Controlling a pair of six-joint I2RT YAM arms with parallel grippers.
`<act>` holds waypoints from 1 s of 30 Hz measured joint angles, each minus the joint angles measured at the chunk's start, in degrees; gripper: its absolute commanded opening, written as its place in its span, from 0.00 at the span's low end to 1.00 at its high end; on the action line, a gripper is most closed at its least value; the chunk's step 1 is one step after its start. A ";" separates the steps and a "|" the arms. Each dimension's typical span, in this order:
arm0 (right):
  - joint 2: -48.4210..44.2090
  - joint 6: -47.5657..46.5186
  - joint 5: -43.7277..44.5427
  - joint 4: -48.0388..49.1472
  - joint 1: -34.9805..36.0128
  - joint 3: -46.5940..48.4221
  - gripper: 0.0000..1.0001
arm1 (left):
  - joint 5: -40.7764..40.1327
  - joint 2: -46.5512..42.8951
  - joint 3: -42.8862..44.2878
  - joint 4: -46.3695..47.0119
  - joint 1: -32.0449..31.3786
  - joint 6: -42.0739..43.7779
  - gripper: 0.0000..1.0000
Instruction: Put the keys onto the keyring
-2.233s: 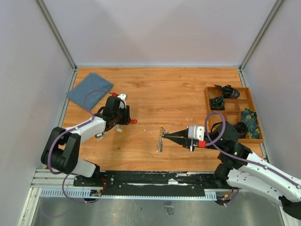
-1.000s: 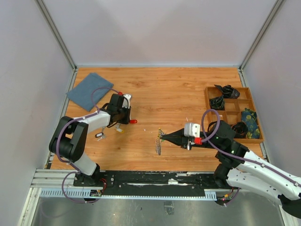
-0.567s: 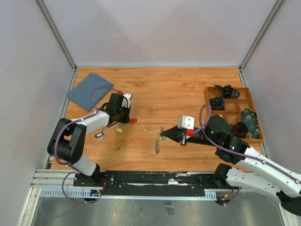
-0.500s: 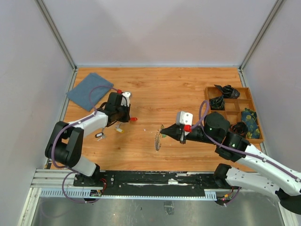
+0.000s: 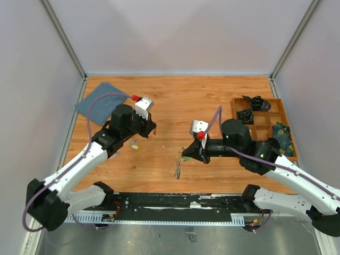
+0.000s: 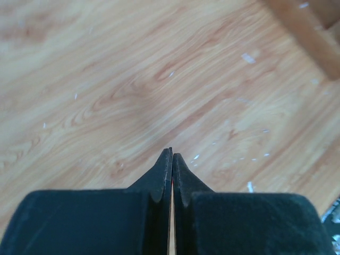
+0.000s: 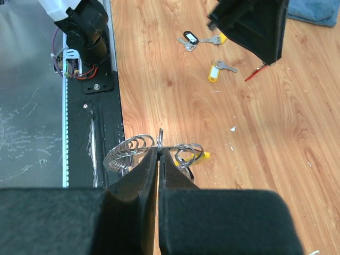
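Observation:
My right gripper (image 5: 184, 156) (image 7: 160, 150) is shut on the keyring (image 5: 179, 164) (image 7: 130, 150), pinching its thin wire, so the fan of silver keys and a yellow tag (image 7: 201, 156) hang over the table. The left gripper (image 5: 152, 129) (image 6: 171, 154) (image 7: 268, 56) is raised above the table, shut on a thin red key (image 7: 254, 73) that pokes out below its fingertips. On the wood lie a yellow-tagged key (image 5: 135, 147) (image 7: 214, 72) and a black-tagged key (image 5: 112, 154) (image 7: 188, 38), with a silver key (image 7: 211, 40) beside that one.
A blue cloth (image 5: 101, 101) lies at the back left. At the right stands a wooden compartment tray (image 5: 275, 106) (image 6: 303, 32) holding black bundles. The black rail (image 5: 175, 202) (image 7: 103, 133) runs along the near edge.
The left gripper has shut on the red key, lifted it off the table and swung right. The right arm still holds the keyring in about the same place.

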 measured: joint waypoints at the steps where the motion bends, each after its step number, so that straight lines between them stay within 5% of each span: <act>1: -0.07 0.13 -0.26 -0.63 -0.31 0.63 0.01 | 0.48 -2.03 0.20 0.00 -1.01 0.55 0.01; 8: -2.03 2.86 -8.70 -0.44 -7.52 2.19 0.01 | 5.97 -11.52 7.34 -1.73 -6.86 6.49 0.00; 15: -5.62 10.93 -21.97 10.38 -14.60 0.33 0.01 | 13.75 -16.33 11.28 -1.33 -14.19 11.43 0.00; 30: -5.92 31.04 -34.23 36.20 -14.91 -3.74 0.01 | 26.73 -15.52 13.27 7.50 -17.94 10.45 0.01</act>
